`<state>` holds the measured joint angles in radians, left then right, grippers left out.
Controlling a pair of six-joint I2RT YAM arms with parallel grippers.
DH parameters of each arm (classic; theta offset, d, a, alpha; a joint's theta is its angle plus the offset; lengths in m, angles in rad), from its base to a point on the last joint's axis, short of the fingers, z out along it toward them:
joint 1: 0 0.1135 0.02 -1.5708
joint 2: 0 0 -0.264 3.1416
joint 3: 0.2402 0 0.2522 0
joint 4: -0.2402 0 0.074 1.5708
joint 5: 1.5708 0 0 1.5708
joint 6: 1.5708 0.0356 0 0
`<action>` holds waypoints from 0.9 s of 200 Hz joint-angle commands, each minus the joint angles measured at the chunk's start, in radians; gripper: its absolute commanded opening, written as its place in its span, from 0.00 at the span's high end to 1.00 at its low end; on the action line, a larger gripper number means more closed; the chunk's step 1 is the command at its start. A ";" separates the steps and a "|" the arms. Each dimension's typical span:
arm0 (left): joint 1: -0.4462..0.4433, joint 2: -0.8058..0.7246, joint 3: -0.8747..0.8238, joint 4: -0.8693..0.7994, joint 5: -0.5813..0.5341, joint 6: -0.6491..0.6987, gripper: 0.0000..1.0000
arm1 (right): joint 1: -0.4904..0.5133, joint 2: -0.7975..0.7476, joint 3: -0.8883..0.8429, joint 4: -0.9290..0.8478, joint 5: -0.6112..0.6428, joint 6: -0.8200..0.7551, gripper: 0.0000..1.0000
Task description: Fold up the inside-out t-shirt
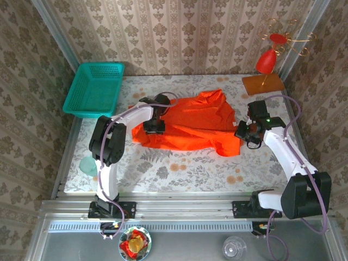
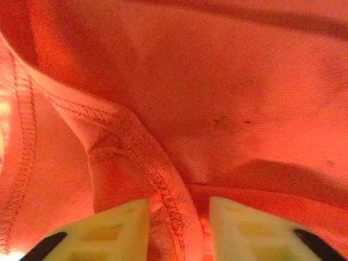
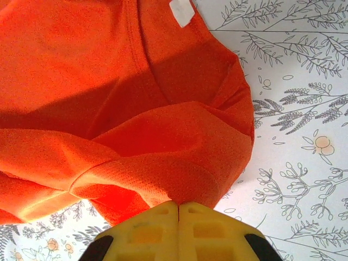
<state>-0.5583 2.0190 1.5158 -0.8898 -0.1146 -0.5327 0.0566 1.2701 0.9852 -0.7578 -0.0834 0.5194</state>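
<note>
The inside-out t-shirt [image 1: 196,125] lies crumpled in the middle of the flowered table, bright orange. My left gripper [image 1: 154,126] is down on the shirt's left part. In the left wrist view its jaws [image 2: 179,228] stand apart, open, with a stitched seam fold of the t-shirt [image 2: 217,81] running between the fingers. My right gripper [image 1: 243,132] is at the shirt's right edge. In the right wrist view its yellow fingertips [image 3: 178,209] meet, shut on a bunched edge of the t-shirt [image 3: 109,81]. A small white tag [image 3: 181,12] shows near the collar.
A teal basket [image 1: 95,89] stands at the back left. A red glossy ornament [image 1: 266,61] on a wooden base [image 1: 263,83] stands at the back right. A pale green disc [image 1: 88,165] sits at the table's left edge. Bare tablecloth [image 1: 179,168] lies in front of the shirt.
</note>
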 commanded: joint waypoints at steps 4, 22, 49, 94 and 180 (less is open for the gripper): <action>0.035 -0.015 -0.036 -0.025 -0.043 -0.013 0.61 | -0.004 -0.028 -0.010 -0.002 -0.001 0.001 1.00; 0.063 -0.031 -0.074 -0.014 -0.052 -0.005 0.59 | -0.005 -0.030 -0.011 -0.006 0.001 -0.003 1.00; 0.095 -0.069 -0.124 0.010 -0.051 -0.001 0.60 | -0.005 -0.029 -0.010 -0.007 0.003 -0.004 1.00; 0.153 -0.144 -0.153 0.010 -0.079 0.015 0.66 | -0.006 -0.029 -0.013 -0.015 0.013 -0.010 1.00; 0.233 -0.276 -0.198 0.087 0.119 0.057 0.67 | -0.008 -0.037 -0.003 -0.038 0.014 -0.016 1.00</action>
<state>-0.3252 1.7855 1.3491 -0.8570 -0.1513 -0.4973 0.0547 1.2556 0.9844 -0.7609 -0.0826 0.5182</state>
